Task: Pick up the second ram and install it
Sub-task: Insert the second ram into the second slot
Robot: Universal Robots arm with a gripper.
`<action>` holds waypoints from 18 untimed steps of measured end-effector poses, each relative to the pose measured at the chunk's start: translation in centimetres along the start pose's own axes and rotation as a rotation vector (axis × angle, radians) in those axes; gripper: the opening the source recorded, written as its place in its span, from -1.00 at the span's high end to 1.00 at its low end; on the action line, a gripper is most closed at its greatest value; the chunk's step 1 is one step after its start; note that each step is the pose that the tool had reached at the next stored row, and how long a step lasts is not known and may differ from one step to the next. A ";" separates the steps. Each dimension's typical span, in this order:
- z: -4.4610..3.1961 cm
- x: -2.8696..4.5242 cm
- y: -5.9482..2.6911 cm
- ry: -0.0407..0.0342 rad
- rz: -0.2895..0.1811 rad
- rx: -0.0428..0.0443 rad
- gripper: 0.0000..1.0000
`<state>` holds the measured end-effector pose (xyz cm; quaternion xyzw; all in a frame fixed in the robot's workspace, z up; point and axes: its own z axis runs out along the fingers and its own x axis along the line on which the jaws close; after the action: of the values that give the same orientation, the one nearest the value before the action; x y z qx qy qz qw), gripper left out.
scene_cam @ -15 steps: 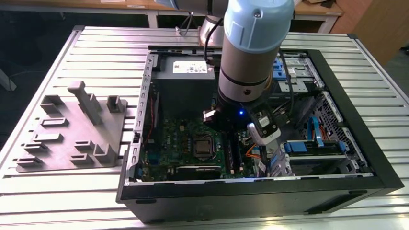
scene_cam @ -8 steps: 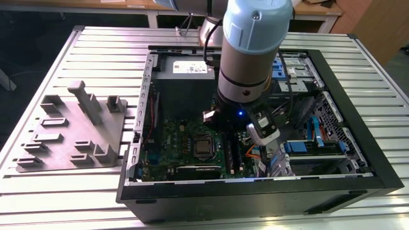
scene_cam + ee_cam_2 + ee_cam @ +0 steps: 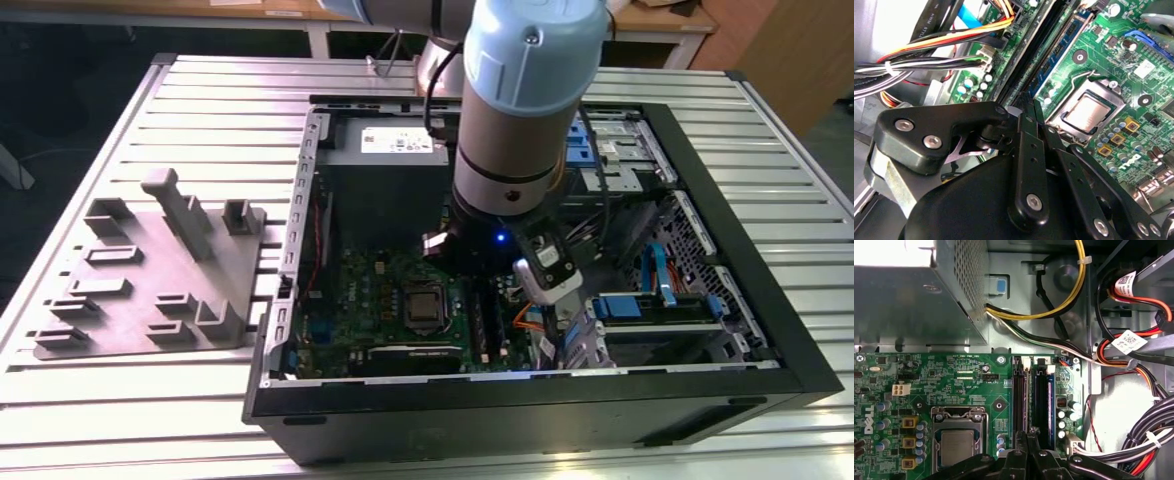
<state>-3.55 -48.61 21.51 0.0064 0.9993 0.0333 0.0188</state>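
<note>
Where the arm (image 3: 521, 120) reaches down into the open computer case (image 3: 534, 410) on the slatted metal table (image 3: 214, 110), the gripper (image 3: 1029, 436) is held low over the green motherboard (image 3: 954, 375), over the middle of the memory slots (image 3: 1021, 395). Its fingers (image 3: 1016, 460) are drawn close together, with barely a slit left between the tips. Whether anything is pinched there cannot be told.

The second ram (image 3: 1046, 400) is seen as a slim blue-green strip standing upright in a slot. It runs lengthwise past the fingertips and lies just beside them, but contact between the two cannot be made out. A darker slot lies directly in line with the fingertips, and what it carries cannot be judged.

The processor socket (image 3: 956, 445) is set on the far side of the slots from the bundled cables (image 3: 1144, 435). The perforated metal power supply (image 3: 904, 305) is mounted against the board's edge, and yellow and black wires are led out of it. A grey holder tray (image 3: 147, 290) is laid on the table outside the case, toward the exterior view's left.
</note>
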 end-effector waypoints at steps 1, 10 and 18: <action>0.03 0.01 0.00 0.0000 0.000 0.0001 0.77; 0.18 0.04 -0.01 0.0002 0.000 -0.0008 0.77; 0.24 0.03 0.00 -0.0003 0.000 -0.0032 0.76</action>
<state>-3.57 -48.59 21.27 0.0064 0.9992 0.0348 0.0189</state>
